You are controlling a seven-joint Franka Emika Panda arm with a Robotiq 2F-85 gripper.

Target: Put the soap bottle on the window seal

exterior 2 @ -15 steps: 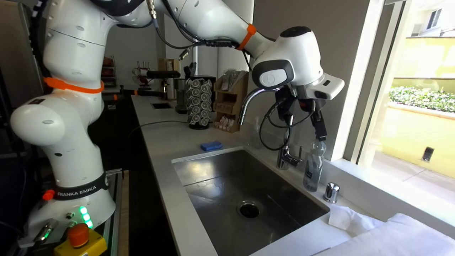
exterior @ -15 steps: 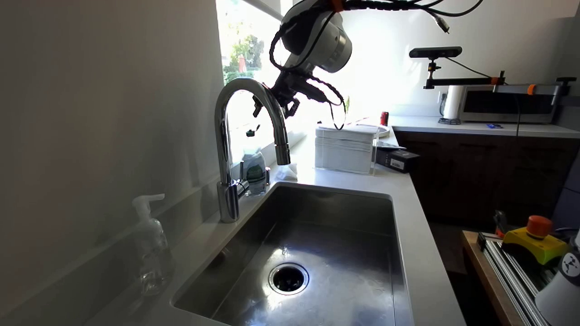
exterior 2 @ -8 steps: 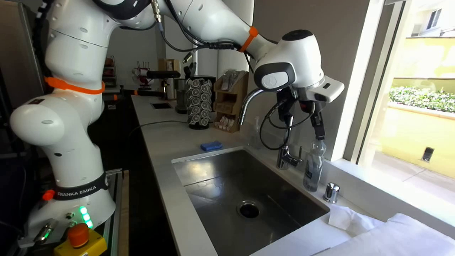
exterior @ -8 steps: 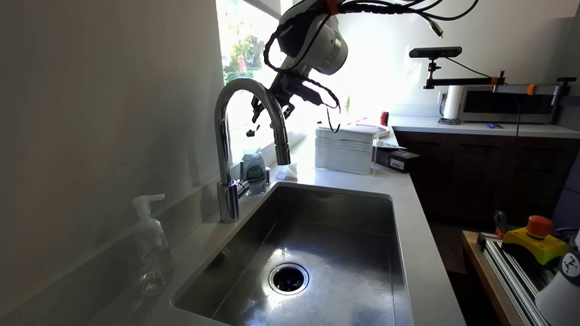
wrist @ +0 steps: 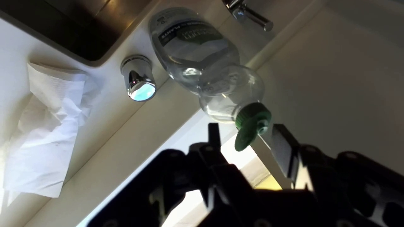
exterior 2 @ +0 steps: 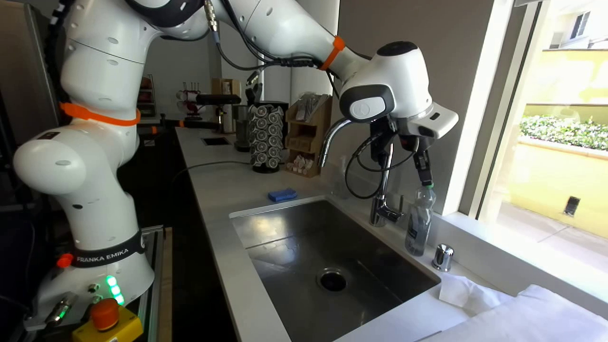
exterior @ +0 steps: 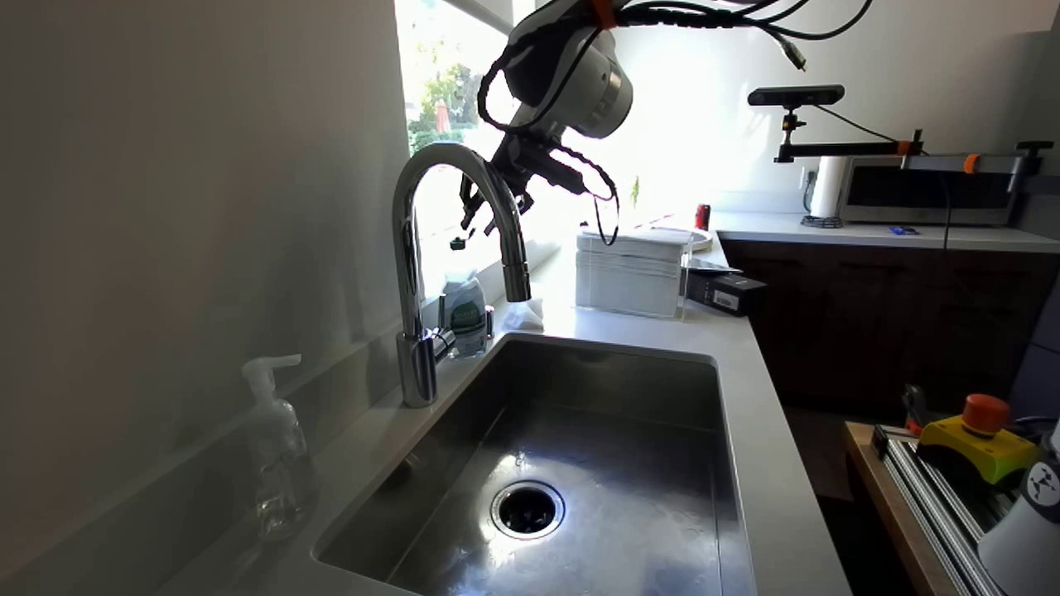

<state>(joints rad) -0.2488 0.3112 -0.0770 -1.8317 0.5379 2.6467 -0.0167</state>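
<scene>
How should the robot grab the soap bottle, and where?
Probably from above, the gripper pinching both sides of the rounded part just under the green flip cap. The soap bottle stands upright and is narrower there than at its body, while the faucet and chrome cap stand on either side of it.

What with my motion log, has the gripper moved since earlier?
Yes: in an exterior view, the gripper has shifted slightly image-left and down against the faucet.

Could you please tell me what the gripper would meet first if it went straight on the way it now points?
Probably the green cap of the soap bottle: in the wrist view it shows between the open fingers of the gripper, though its depth is unclear.
</scene>
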